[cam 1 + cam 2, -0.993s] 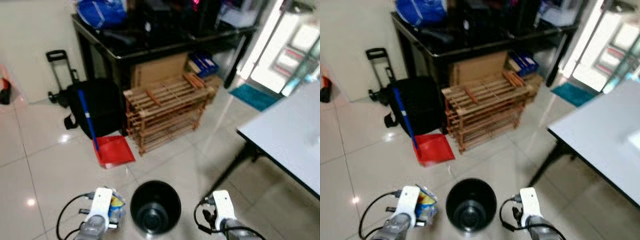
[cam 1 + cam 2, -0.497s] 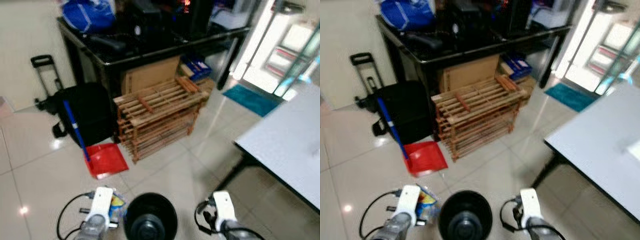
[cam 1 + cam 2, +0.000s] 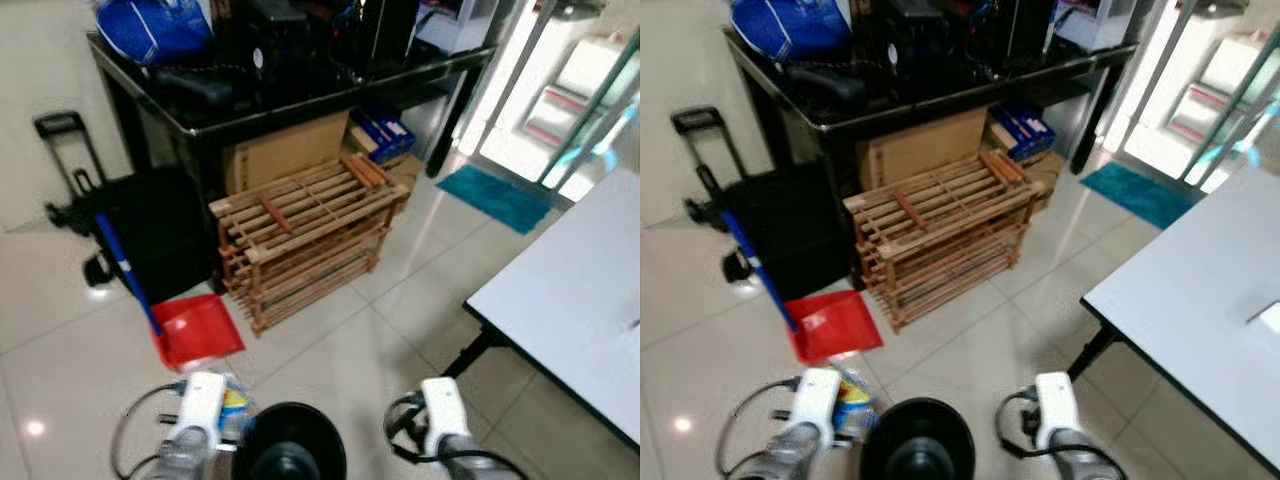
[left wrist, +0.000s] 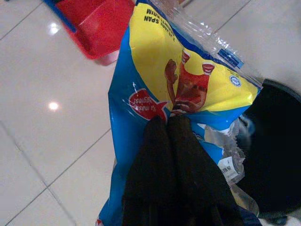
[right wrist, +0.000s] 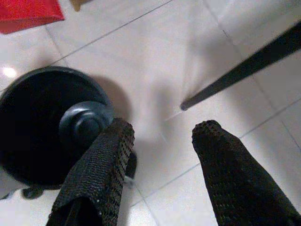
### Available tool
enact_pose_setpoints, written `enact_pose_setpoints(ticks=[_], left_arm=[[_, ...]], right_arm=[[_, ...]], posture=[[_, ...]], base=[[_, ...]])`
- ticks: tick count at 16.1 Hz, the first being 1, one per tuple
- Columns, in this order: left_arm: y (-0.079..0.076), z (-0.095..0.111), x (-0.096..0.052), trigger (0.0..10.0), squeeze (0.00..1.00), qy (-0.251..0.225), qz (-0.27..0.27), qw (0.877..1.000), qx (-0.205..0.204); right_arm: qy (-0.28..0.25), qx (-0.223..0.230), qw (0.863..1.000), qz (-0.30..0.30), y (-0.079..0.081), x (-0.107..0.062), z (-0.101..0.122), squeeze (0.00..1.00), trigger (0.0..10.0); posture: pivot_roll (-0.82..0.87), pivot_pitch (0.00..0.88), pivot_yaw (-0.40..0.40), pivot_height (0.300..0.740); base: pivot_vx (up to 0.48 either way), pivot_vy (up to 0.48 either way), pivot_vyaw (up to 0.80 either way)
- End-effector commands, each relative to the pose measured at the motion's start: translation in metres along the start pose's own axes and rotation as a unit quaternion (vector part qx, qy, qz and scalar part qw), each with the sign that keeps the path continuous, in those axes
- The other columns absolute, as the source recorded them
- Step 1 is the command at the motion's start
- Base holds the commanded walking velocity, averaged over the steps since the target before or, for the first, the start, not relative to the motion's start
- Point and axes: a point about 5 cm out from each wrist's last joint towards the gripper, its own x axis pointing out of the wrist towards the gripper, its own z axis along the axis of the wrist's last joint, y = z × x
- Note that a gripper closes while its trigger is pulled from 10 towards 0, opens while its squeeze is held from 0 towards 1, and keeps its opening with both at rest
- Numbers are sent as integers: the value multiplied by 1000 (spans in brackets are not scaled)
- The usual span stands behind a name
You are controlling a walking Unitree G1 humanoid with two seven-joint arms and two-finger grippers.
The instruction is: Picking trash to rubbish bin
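Observation:
My left gripper (image 4: 170, 123) is shut on a blue and yellow snack bag (image 4: 188, 80), held low at the bottom left of the head views, the snack bag (image 3: 233, 402) just left of the black rubbish bin (image 3: 290, 450). The bin (image 5: 42, 122) stands on the tiled floor between my two arms, its round mouth facing up. My right gripper (image 5: 160, 136) is open with nothing between its fingers, hanging to the right of the bin above bare tiles.
A red dustpan (image 3: 196, 330) with a blue handle lies ahead on the left. Behind it stand a wooden slatted rack (image 3: 305, 235), a black bag (image 3: 150, 225) and a black table (image 3: 270, 95). A grey table (image 3: 575, 320) with a black leg (image 5: 244, 68) is at the right.
The camera has moved forward and swung right: the bin has slid lower in view and the rack and dustpan have shifted left. Both arms keep their pose, the bag still held.

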Motion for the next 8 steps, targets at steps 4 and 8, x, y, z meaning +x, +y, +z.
enact_pose_setpoints(ticks=[4, 8], left_arm=[[-4, 13, 2, 10000, 0, -15, -39, 999, -5], [-11, 38, 5, 10000, 0, -47, -81, 996, 5]], right_arm=[[-3, -8, 1000, 24, -2, 1, 9, 0, 10000], [-22, -20, 997, 69, 3, 4, 30, 0, 10000]], posture=[[18, 46, -92, 740], [8, 55, -95, 740]], base=[[0, 0, 0], [0, 0, 0]])
